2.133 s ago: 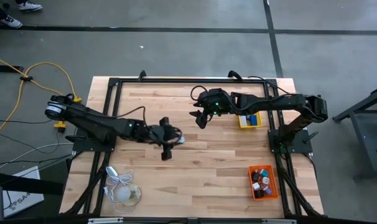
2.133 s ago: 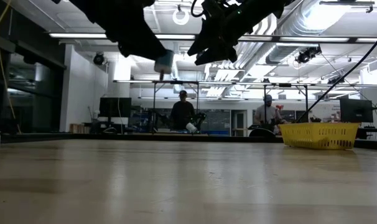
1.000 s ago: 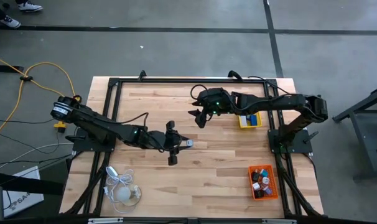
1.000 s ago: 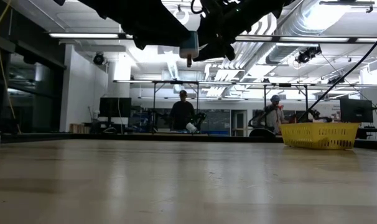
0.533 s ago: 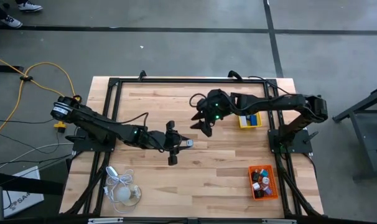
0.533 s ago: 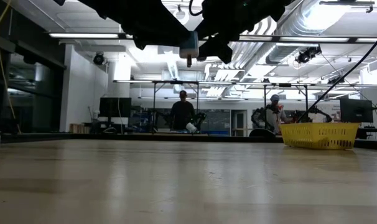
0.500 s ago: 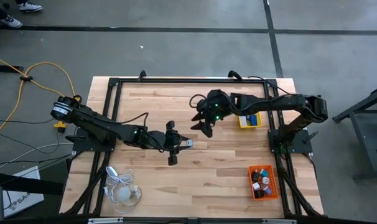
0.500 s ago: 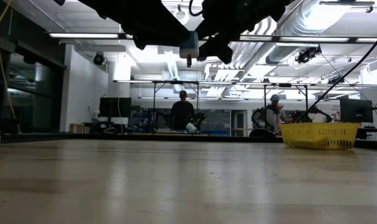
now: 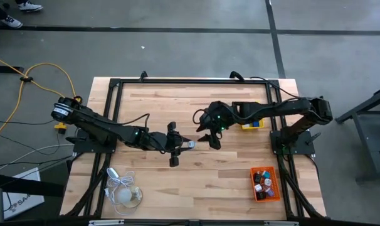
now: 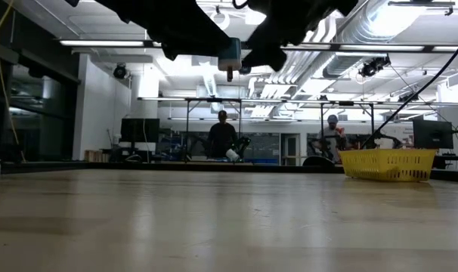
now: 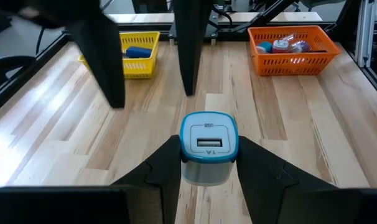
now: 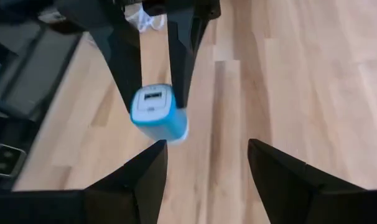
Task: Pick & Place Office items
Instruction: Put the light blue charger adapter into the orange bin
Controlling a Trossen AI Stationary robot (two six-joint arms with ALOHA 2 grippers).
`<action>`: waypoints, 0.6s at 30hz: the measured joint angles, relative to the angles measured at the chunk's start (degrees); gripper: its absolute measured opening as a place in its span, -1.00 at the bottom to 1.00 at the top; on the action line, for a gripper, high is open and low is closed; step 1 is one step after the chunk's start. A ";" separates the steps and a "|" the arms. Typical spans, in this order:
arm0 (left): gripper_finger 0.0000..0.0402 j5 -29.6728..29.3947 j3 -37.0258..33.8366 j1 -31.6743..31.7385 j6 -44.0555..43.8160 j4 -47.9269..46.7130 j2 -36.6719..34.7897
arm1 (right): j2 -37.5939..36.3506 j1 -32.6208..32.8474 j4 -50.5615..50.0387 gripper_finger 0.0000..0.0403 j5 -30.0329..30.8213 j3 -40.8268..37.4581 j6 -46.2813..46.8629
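2 arms now meet mid-worktop (image 9: 146, 100): right end effector (image 9: 214, 139), fingers apart, has closed in on the blue charger (image 11: 208, 146) clamped by left end effector (image 11: 208, 163) — handover imminent

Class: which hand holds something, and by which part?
The left hand pinches the blue USB charger by its sides; the right hand holds nothing.

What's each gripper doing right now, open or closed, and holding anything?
Left gripper: shut on the blue USB charger, held above the table.
Right gripper: open, empty, facing the charger.
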 joint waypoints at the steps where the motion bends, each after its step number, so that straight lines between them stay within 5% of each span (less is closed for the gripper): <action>1: -0.37 0.00 0.00 0.00 0.00 0.00 -0.01 | -0.38 0.47 -1.20 0.05 1.37 -0.02 -0.52; 18: -0.37 0.00 0.00 -0.15 0.65 1.66 -0.03 | -5.12 12.79 -6.06 0.05 17.39 -0.02 -2.03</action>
